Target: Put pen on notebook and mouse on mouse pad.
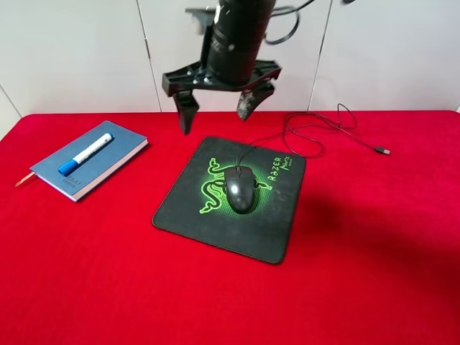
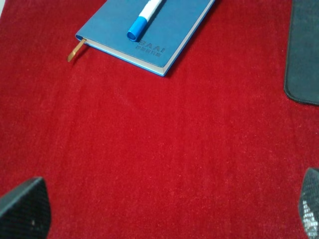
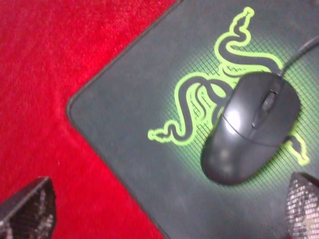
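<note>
Nearest the camera, the black Razer mouse pad point(image 1: 231, 199) lies on the red tablecloth point(image 1: 374, 244) with the black mouse point(image 1: 240, 188) sitting on its green snake logo, cable point(image 1: 316, 129) trailing off toward the back. Left of it, the white pen point(image 1: 86, 154) with its blue cap rests on the slate-blue notebook point(image 1: 108, 167). Farther back, the right gripper point(image 1: 219, 104) hangs above the pad's far edge, jaws spread wide, holding nothing; the left gripper point(image 2: 164, 214) is likewise released and empty over bare cloth. Both placements look done, so the sensible move is a clean straight-up retreat, staying clear of the cable
</note>
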Controlling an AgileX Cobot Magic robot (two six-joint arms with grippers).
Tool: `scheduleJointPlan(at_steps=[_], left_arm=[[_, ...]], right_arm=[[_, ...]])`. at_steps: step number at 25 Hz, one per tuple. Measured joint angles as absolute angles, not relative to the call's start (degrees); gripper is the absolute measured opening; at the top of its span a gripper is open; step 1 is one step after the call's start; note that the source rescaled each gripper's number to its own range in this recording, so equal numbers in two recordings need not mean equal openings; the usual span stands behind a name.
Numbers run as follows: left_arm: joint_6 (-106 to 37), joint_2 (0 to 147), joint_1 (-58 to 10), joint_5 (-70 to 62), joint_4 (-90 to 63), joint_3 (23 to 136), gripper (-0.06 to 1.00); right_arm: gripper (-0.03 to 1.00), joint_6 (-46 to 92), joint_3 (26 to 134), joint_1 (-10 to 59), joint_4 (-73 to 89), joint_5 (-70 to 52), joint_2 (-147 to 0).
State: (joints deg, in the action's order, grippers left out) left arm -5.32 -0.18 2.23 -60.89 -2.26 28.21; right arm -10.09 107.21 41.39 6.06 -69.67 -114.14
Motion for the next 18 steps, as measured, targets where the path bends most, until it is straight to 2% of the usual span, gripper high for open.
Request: scheduleJointPlan(at_steps=[18], left_arm=[[-5.3,-0.2,2.2,-60.9,-2.3,28.2,1.00]], right_arm=[[1.00,-8.0,66.9,41.4,3.2,-69.8,-79.0]])
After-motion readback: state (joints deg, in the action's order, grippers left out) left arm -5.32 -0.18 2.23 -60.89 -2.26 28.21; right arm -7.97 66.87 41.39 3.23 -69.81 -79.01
